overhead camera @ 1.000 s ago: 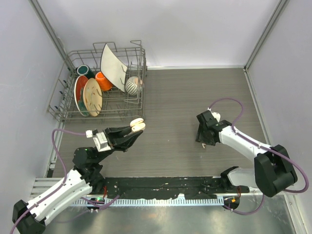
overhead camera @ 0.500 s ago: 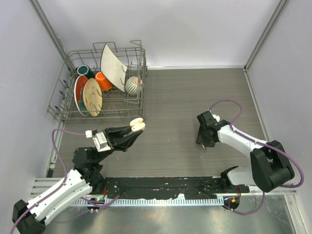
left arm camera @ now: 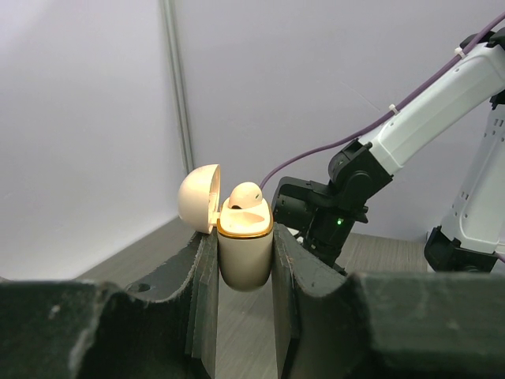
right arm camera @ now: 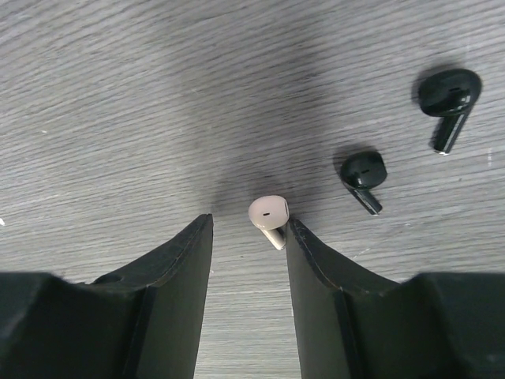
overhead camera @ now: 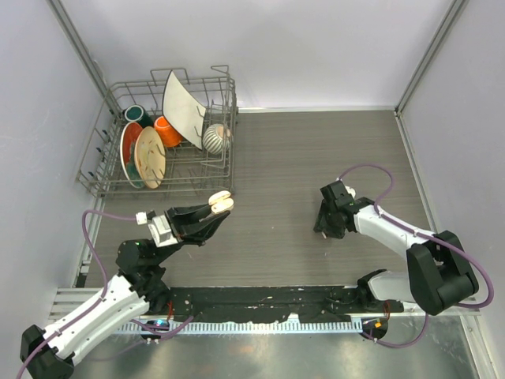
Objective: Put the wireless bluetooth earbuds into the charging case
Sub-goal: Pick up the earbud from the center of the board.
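Note:
My left gripper [overhead camera: 215, 210] is shut on the cream charging case [left arm camera: 245, 253] and holds it upright above the table. Its lid [left arm camera: 198, 198] is open and one cream earbud [left arm camera: 246, 195] sits in it. The case also shows in the top view [overhead camera: 221, 201]. My right gripper [right arm camera: 249, 223] is open and low over the table. A second cream earbud [right arm camera: 269, 218] lies on the table between the jaws, close against the right finger [right arm camera: 316, 260]. Two black earbuds [right arm camera: 364, 178] [right arm camera: 448, 96] lie outside the jaws to the right. In the top view the right gripper [overhead camera: 326, 230] hides both black earbuds.
A wire dish rack [overhead camera: 110, 178] with plates, bowls and cups stands at the back left. Grey walls close in the wood-grain table [overhead camera: 284, 158]. A black rail [overhead camera: 260, 304] runs along the near edge.
My right gripper has shifted slightly left. My left gripper with the case has barely moved.

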`<act>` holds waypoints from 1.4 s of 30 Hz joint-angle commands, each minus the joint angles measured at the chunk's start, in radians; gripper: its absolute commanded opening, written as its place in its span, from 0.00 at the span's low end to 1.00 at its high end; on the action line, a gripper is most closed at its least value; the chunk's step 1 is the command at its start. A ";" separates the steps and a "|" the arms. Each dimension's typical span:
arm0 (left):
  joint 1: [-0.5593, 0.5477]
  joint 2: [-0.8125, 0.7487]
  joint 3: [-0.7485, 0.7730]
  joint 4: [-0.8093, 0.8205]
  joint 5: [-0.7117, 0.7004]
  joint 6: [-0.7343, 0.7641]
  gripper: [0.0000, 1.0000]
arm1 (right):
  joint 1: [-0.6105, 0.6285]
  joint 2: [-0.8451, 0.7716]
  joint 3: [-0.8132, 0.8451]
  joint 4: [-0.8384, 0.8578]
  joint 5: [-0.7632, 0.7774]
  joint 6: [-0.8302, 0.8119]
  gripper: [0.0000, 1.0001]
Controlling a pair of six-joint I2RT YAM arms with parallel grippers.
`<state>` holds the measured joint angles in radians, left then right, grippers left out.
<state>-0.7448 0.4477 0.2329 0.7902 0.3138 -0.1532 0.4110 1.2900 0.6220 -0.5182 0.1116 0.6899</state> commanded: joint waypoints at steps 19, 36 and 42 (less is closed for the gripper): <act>0.001 0.002 0.020 0.024 -0.013 -0.006 0.00 | 0.031 -0.012 -0.061 0.079 -0.093 0.066 0.47; 0.001 0.009 0.016 0.030 -0.016 -0.009 0.00 | 0.065 -0.123 0.015 -0.048 0.071 0.074 0.46; 0.001 0.008 0.016 0.032 -0.016 -0.009 0.00 | 0.064 -0.074 0.039 -0.023 0.106 0.068 0.47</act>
<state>-0.7448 0.4541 0.2329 0.7879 0.3134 -0.1551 0.4702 1.1931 0.6121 -0.5556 0.1574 0.7589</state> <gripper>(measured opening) 0.298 0.462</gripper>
